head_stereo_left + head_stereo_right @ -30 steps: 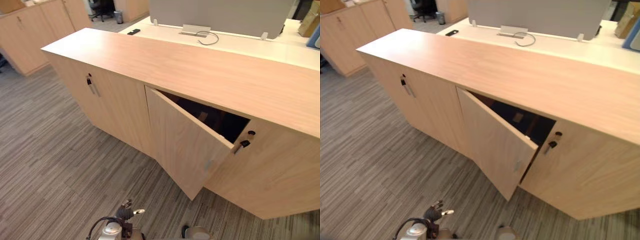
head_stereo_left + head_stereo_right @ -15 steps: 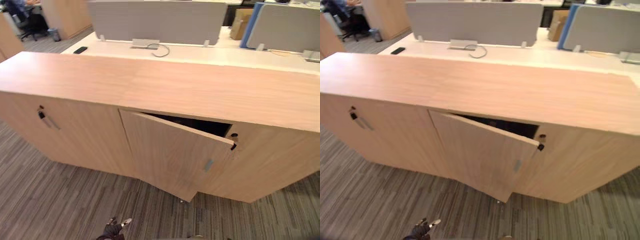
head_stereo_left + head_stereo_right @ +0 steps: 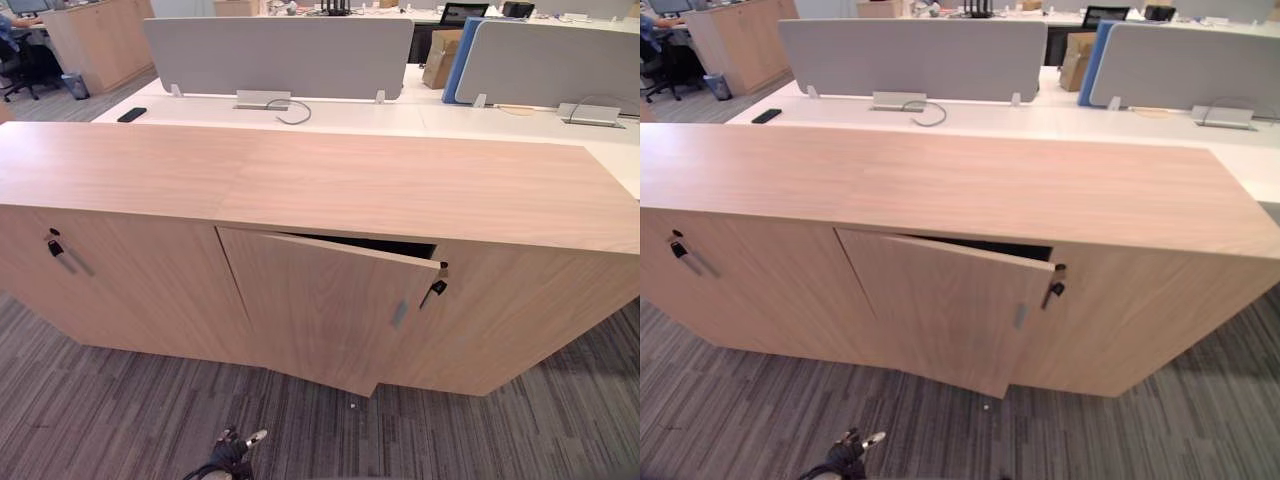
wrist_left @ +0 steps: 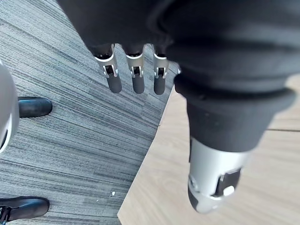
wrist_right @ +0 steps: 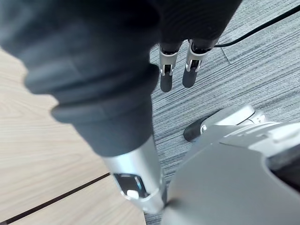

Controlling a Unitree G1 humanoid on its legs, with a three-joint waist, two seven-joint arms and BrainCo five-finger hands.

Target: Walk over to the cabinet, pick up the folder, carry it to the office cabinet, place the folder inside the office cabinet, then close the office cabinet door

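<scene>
Office cabinet (image 3: pixel 330 190) with its middle door (image 3: pixel 320 310) ajar; a key (image 3: pixel 436 288) hangs just beside the door's free edge. The dark gap behind the door does not reveal whether the folder lies inside. Left hand (image 4: pixel 133 75) and right hand (image 5: pixel 168 70) hang above the carpet (image 3: pixel 100 410), fingers straight, apart, holding nothing.

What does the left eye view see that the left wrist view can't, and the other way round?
Left eye view: most of the top of the cabinet, its door ajar with a key hanging, and grey desk screens behind. Left wrist view: the left hand up close, fingers straight, holding nothing. Both: pale cabinet wood and the striped carpet.
</scene>
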